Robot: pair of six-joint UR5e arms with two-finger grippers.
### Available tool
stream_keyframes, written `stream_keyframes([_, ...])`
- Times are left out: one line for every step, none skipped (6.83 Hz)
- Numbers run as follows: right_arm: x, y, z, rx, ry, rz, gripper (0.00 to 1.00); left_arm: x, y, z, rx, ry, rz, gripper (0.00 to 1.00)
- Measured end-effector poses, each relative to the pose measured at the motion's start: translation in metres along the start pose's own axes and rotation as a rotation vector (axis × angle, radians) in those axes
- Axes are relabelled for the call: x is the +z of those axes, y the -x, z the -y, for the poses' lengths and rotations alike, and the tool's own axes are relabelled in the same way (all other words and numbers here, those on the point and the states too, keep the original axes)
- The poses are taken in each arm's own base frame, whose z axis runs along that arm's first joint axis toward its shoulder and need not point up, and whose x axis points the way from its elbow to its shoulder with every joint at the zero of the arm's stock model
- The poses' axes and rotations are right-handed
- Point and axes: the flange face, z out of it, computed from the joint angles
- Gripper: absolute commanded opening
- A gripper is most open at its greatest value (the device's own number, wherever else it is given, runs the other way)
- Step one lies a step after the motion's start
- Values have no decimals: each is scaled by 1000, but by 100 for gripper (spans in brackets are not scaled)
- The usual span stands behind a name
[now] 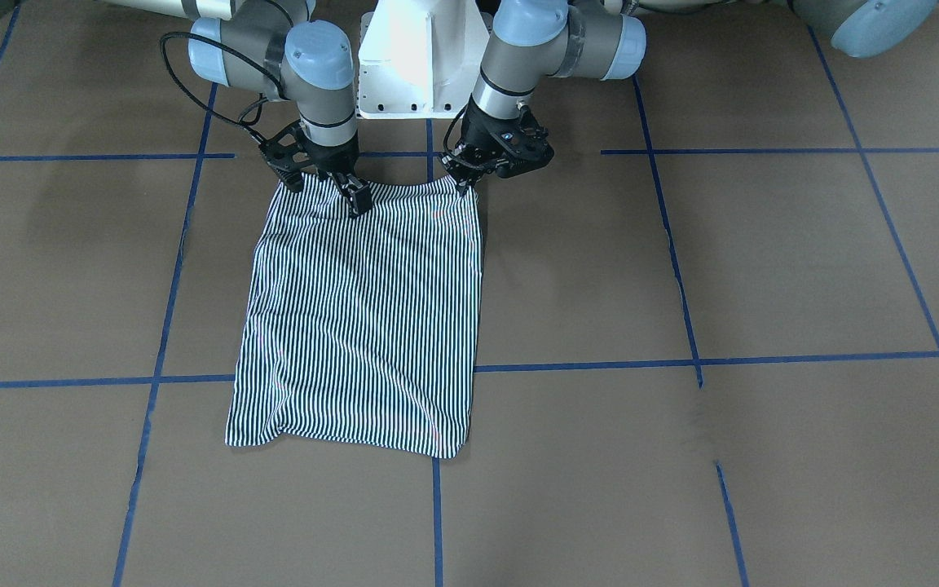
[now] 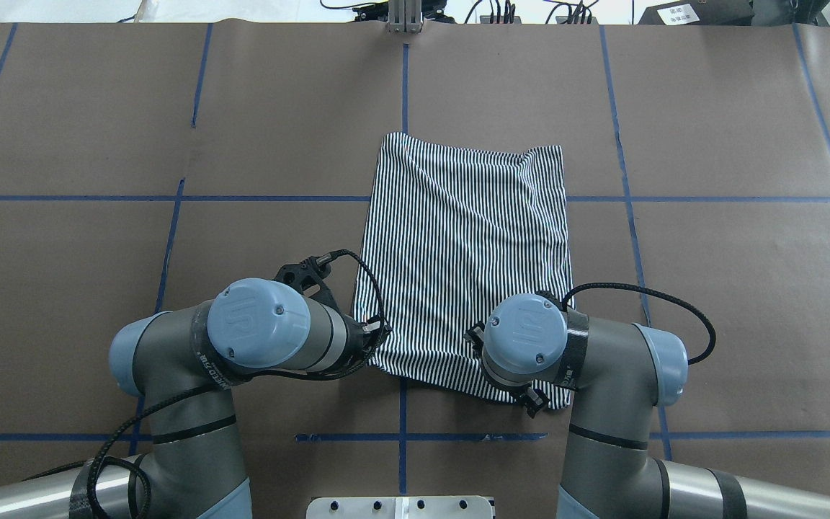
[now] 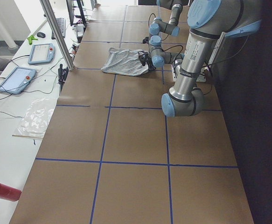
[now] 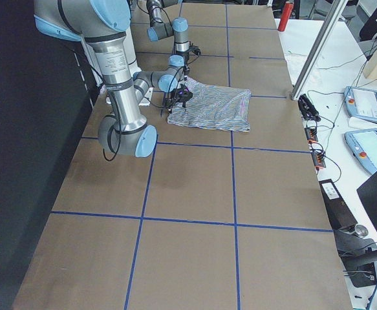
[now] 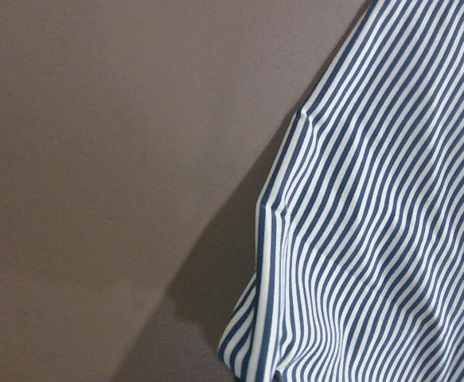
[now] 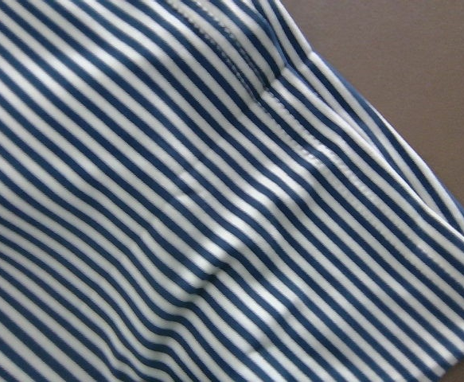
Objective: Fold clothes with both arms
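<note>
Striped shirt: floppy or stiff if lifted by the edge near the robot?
Probably floppy: the striped shirt wrinkles and its edge dips between left gripper and right gripper. Likely light; thin fabric lies nearly flat. Might bunch rather than slide on the brown table.

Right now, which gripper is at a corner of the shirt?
The left gripper, at a corner of the shirt; the right gripper sits farther in along that edge.

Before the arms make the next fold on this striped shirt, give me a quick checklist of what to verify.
1. Left tool at the shirt's robot-side corner: ok.
2. Right tool on that same edge: ok.
3. Both tools shut on fabric: not ok, right one still open.
4. Sleeves tucked in, none sticking out: ok.
5. Shirt lying smooth: not ok, creases near the far hem.
</note>
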Motion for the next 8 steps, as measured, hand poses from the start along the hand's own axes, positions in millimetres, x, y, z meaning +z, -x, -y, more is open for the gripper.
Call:
stream_keyframes([-1,0,0,1,-3,-2,0,0,0,0,0,0,-1,0])
stream_keyframes([-2,1,-1,1,-2,0,0,-1,-1,0,0,1,-2,0])
stream_keyframes([-4,2,-1,2,-2,1,0,-1,-1,0,0,1,-2,0])
stream_keyframes([-5,3,1,5,-5,0,0,-1,-1,0,0,1,-2,0])
stream_keyframes([-7,5,3,10,-8,1,0,-1,-1,0,0,1,-3,0])
stream_keyframes([-10,6,4,13,-8,2,0,-1,-1,0,1,1,-3,0])
stream_keyframes([-13,6,4,13,-7,4,0,-1,-1,-1,1,2,-3,0])
stream_keyframes([-15,6,4,14,-9,3,0,-1,-1,-1,1,3,-3,0])
